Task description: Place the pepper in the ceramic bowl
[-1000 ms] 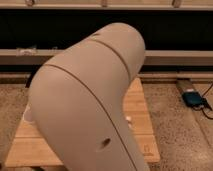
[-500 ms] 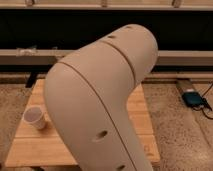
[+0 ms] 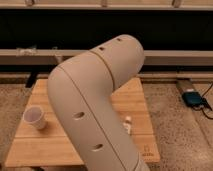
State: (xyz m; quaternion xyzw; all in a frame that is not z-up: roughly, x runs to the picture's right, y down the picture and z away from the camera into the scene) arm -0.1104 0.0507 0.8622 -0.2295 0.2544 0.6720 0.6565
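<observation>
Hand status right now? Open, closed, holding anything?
Hand: not in view. The robot arm fills the middle of the camera view, hiding much of the wooden table; pepper and bowl not visible either.

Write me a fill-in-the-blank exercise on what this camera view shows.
1. The white paper cup stands on the ____ side of the light wooden table.
2. The big beige robot arm hides the ____ of that table.
3. The small white bottle shows just ____ of the arm.
4. The gripper is ____ in this view.

Missing words: left; middle; right; not visible
</observation>
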